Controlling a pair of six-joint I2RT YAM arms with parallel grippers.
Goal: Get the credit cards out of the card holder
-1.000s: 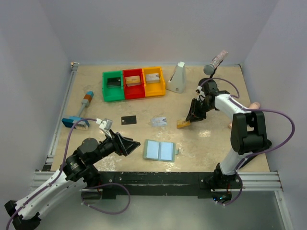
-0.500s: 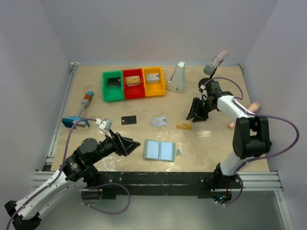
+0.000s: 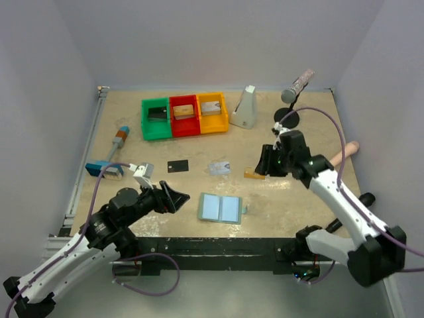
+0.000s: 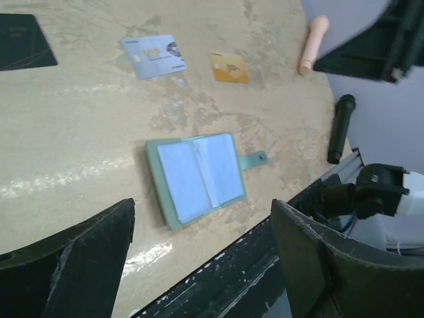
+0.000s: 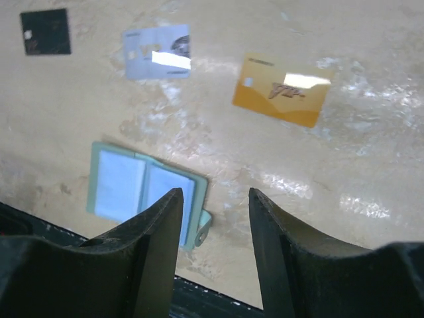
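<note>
Your left fingers (image 4: 79, 252) are spread wide and empty, well above the counter (image 3: 199, 142), with the card holder (image 3: 220, 208) lying just at their 3 o'clock. The holder is open flat, and both pale pockets look bare. Hold that arm where it is; sweeping it low toward 3 o'clock could nudge the holder. The black card (image 3: 177, 165) lies at the holder's 10 o'clock, the silver card (image 3: 219, 167) at its 12 and the gold card (image 3: 254, 174) at its 2. All three are flat on the counter, well apart from each other and clear of the holder. Your right fingers (image 5: 149, 245) are parted with nothing between them, and they hover well above the gold card. The job looks nearly done, so keep that arm high as you swing it out toward 3 o'clock. That way a fingertip won't catch the card's edge and drag it. Check the pockets once before you call it finished.
</note>
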